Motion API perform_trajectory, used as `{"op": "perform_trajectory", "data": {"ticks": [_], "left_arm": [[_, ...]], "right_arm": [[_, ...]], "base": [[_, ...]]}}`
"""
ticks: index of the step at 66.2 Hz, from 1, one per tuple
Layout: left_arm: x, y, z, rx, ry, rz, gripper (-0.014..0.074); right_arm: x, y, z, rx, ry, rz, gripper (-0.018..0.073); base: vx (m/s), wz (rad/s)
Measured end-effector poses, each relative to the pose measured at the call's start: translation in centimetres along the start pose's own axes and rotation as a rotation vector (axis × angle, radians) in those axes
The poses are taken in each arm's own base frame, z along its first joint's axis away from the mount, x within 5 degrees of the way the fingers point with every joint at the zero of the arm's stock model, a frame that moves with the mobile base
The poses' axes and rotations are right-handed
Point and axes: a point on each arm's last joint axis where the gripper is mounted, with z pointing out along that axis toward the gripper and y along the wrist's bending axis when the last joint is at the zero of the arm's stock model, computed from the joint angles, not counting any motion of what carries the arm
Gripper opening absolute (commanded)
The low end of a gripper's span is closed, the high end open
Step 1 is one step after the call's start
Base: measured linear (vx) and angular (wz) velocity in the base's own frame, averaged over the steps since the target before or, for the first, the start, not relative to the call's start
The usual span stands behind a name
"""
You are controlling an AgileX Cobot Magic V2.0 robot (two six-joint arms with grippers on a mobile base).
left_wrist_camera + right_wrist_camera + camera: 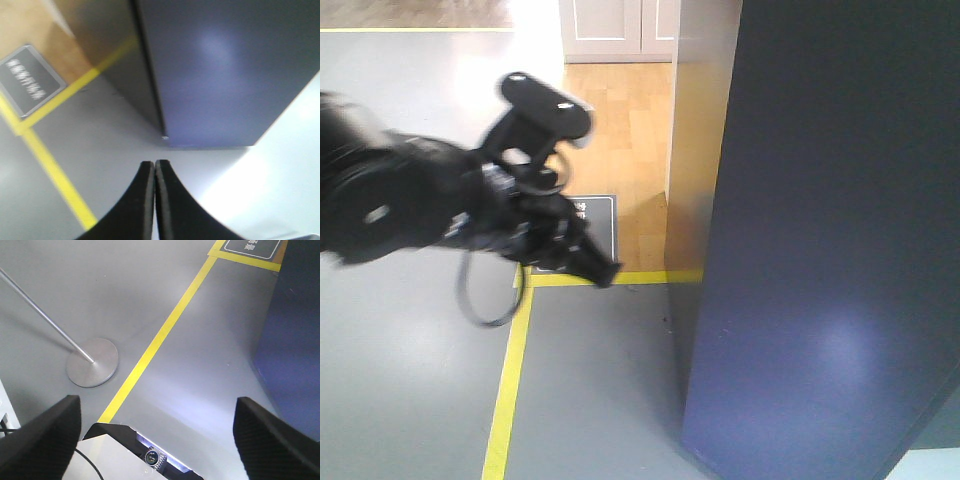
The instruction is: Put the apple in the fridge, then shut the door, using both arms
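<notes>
item: fridge (pixel 820 250), dark grey outer panel only, inside hidden, so i cannot tell whether the door is open. i judge a door stiff and fairly heavy, best pushed flat near its free edge.
item: apple, not in any view (firm, smooth, bruisable; i would grip across its widest part).
item: left hand (pixel 154 172), clenched on nothing, near the fridge corner.
item: right hand (pixel 155 440), released, empty.
surroundings: yellow floor tape (pixel 160 335), floor sign (pixel 30 80), metal stand (pixel 92 362) well apart from the fridge.
</notes>
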Motion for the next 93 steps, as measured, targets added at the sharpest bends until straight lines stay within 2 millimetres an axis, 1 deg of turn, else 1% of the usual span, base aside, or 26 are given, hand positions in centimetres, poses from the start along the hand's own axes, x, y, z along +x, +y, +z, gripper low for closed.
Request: {"op": "perform_trajectory", "data": {"ticks": [8,17,28,34,40,49,55,67,70,75,77,87,93], "left_arm": [[1.8,0.9,-1.8,-0.073,-0.014,-0.018,-0.0006],[3.8,1.6,-3.2,-0.128,-0.014,-0.048,-0.0006],[6.2,2.2,-4.6,-0.153,-0.005,-0.099,-0.0006],[7.4,3.1,-5.3,-0.170,-0.027,-0.137,-0.0006],[8.5,3.8,-5.7,-0.177,-0.054,-0.175,-0.0006],[9.3,4.1,-6.0,-0.168,-0.106,-0.198,-0.0006],[9.3,4.1,-5.9,-0.162,-0.124,-0.195,-0.0006],[9.3,4.1,-5.9,-0.163,-0.125,-0.192,-0.0006],[9.3,4.1,-5.9,-0.164,-0.122,-0.193,-0.0006],[9.3,4.1,-5.9,-0.164,-0.121,-0.193,-0.0006],[9.3,4.1,-5.9,-0.164,-0.121,-0.193,-0.0006],[9.3,4.1,-5.9,-0.164,-0.121,-0.193,-0.0006],[9.3,4.1,-5.9,-0.164,-0.121,-0.193,-0.0006]], "right_arm": [[0.0,0.0,0.0,0.000,0.000,0.000,0.0590],[0.0,0.0,0.0,0.000,0.000,0.000,0.0590],[-0.2,0.0,0.0,0.003,-0.023,0.000,0.0590],[-0.3,-0.2,0.0,0.019,-0.038,-0.007,0.0587],[-0.7,-0.5,0.0,0.054,-0.070,-0.018,0.0565],[-1.7,-1.5,0.8,0.138,-0.061,0.005,0.0488],[-2.4,-2.4,1.6,0.200,-0.009,0.017,0.0396],[-4.6,-3.8,3.3,0.295,0.042,-0.009,0.0129],[-5.0,-4.1,3.8,0.307,0.045,-0.017,0.0071],[-5.7,-4.4,4.7,0.314,0.055,-0.018,0.0001],[-5.9,-4.6,5.1,0.316,0.058,-0.019,-0.0015],[-6.7,-5.3,7.1,0.320,0.100,-0.014,-0.0010],[-7.5,-5.6,8.1,0.325,0.123,-0.013,-0.0010]], "base": [[0.00,0.00],[0.00,0.00],[0.00,0.00],[0.00,0.00],[0.00,0.00],[0.00,0.00],[0.00,0.00],[0.00,0.00],[0.00,0.00],[0.00,0.00],[0.00,0.00],[0.00,0.00],[0.00,0.00]]}}
